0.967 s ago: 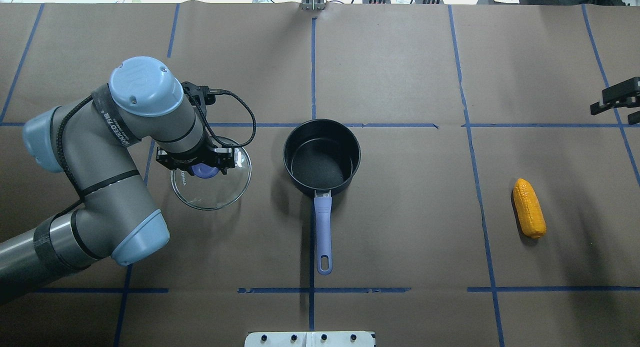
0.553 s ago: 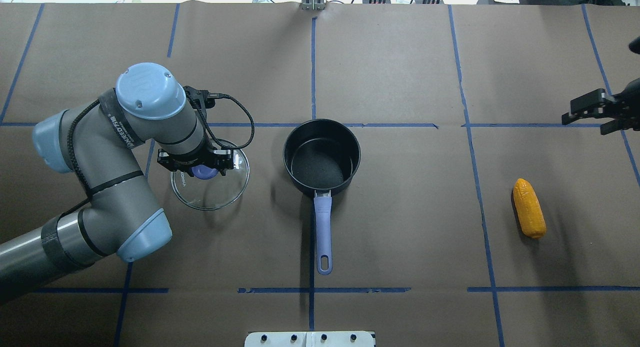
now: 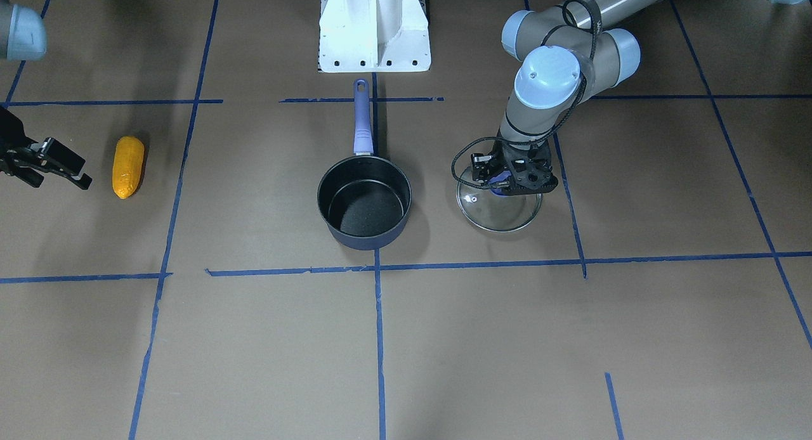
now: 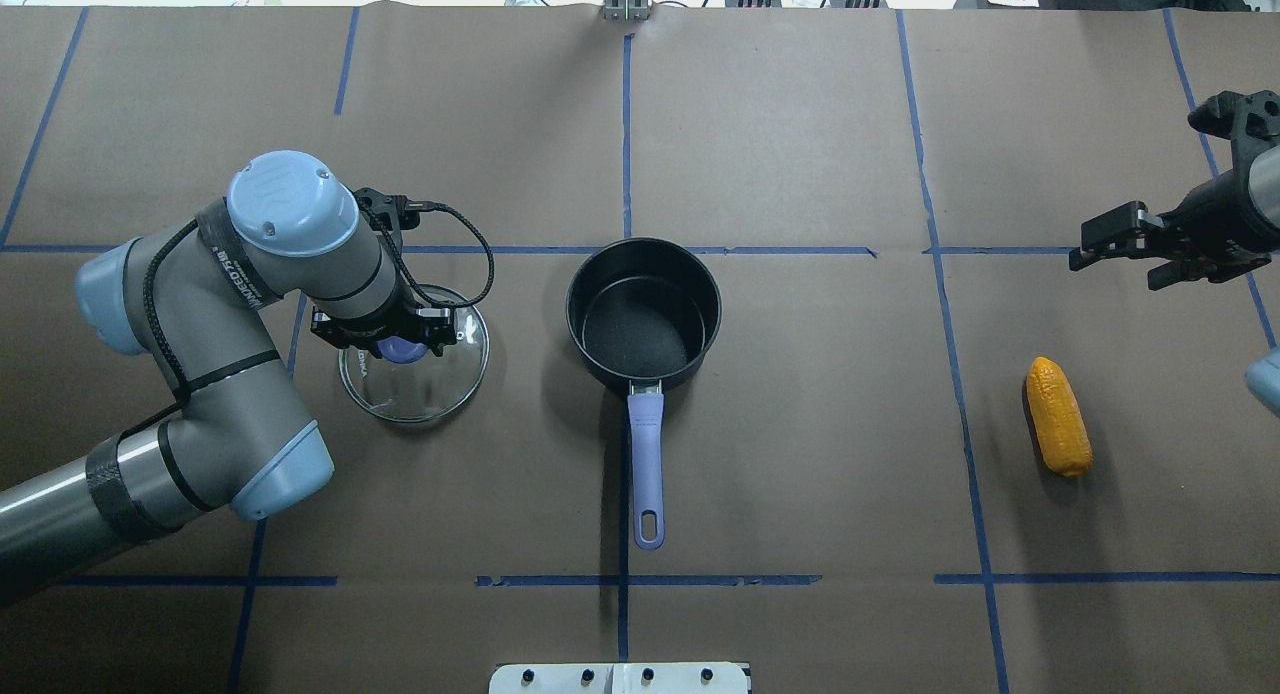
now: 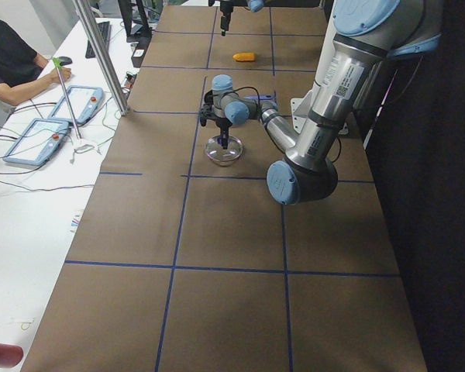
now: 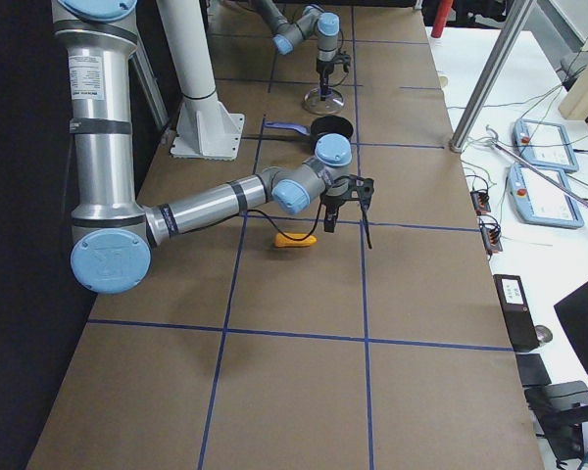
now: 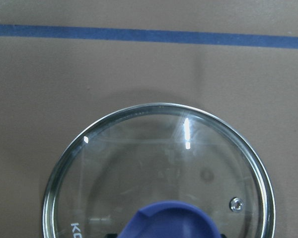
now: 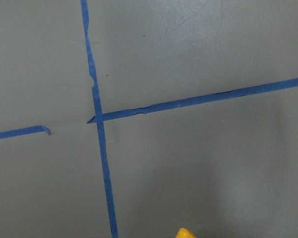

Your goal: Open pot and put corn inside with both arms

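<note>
We log the dark navy saucepan [image 4: 643, 314] uncovered on the brown worktop [image 4: 800, 424]; the left end effector [image 4: 400, 346] straddles the knob of the round glass lid [image 4: 440, 379], set aside for access, and we cannot tell its grip; the right end effector [image 4: 1115, 264], fingers spread, hovers near the yellow toy corn cob [image 4: 1059, 417], ready to pick.

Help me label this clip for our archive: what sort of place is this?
Probably a robotics lab cell: a paper-covered table gridded with blue tape, a left arm and right arm over it, and an operator beside control tablets on a side bench.
</note>
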